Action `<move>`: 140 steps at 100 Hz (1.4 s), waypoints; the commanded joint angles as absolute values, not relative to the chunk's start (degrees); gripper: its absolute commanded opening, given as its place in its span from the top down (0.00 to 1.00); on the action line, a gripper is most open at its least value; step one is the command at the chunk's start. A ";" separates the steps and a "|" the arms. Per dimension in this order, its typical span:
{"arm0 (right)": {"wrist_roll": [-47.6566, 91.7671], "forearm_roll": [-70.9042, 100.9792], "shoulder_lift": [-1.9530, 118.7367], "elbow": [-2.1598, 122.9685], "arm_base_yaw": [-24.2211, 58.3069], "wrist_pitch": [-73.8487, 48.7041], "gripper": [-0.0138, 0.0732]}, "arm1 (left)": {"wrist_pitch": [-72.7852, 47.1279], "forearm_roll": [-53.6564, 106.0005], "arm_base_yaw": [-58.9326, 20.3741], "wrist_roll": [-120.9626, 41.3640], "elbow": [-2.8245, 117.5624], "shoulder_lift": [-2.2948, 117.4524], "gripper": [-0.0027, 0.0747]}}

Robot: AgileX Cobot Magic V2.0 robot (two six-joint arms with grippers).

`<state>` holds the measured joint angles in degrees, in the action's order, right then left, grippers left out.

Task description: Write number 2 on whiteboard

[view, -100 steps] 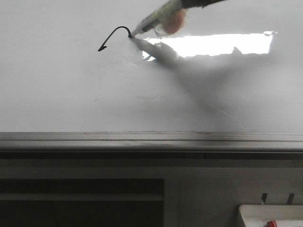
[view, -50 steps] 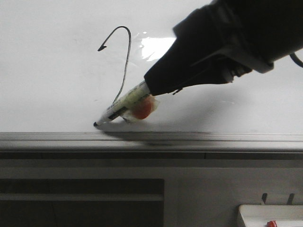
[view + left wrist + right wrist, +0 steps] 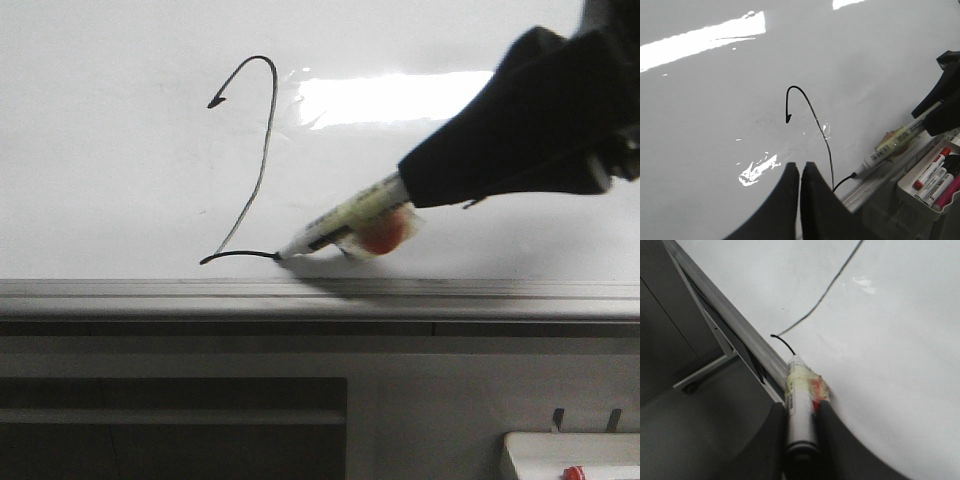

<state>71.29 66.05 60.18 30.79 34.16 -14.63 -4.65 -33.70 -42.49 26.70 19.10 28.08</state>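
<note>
Item: number 2 [image 3: 250,160], black, hand-drawn, on the whiteboard [image 3: 120,180]; hooked top and long slanted stem complete, base stroke only begun, running just above the grey lower rail [image 3: 320,295]. Instrument: marker [image 3: 340,220], white barrel with tape and an orange blob near the grip, tip touching the board at the end of the short base stroke. Right gripper [image 3: 802,427]: jaws closed on the marker barrel, one finger either side. Left gripper [image 3: 801,172]: fingers pressed together, holding nothing, off to the side, out of the front view. Accessory: tray of spare markers [image 3: 932,185] beside the rail. Risks, judged: the base stroke lies so close to the rail that a slight downward drift would likely run the tip onto the metal and break the line; too little pressure could leave the stroke as faint as parts of the stem; a stroke ended too early would read as a hook, not a 2; the taped barrel could twist in the grip. Change from half a second ago: the tip then sat at the foot of the stem with no base stroke; it has since travelled rightward, and the arm has drawn back to the right.
</note>
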 commanded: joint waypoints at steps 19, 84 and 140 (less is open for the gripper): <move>70.76 66.16 55.83 29.49 31.25 -13.36 0.91 | -0.33 -33.65 -42.55 27.23 21.07 28.40 0.99; 71.75 55.25 59.26 46.37 32.09 -38.13 0.91 | 17.59 -46.66 -46.34 27.23 21.31 46.22 0.50; 71.75 53.49 61.50 48.65 42.02 -31.23 0.91 | 21.87 -51.88 -46.34 27.01 23.53 55.06 0.54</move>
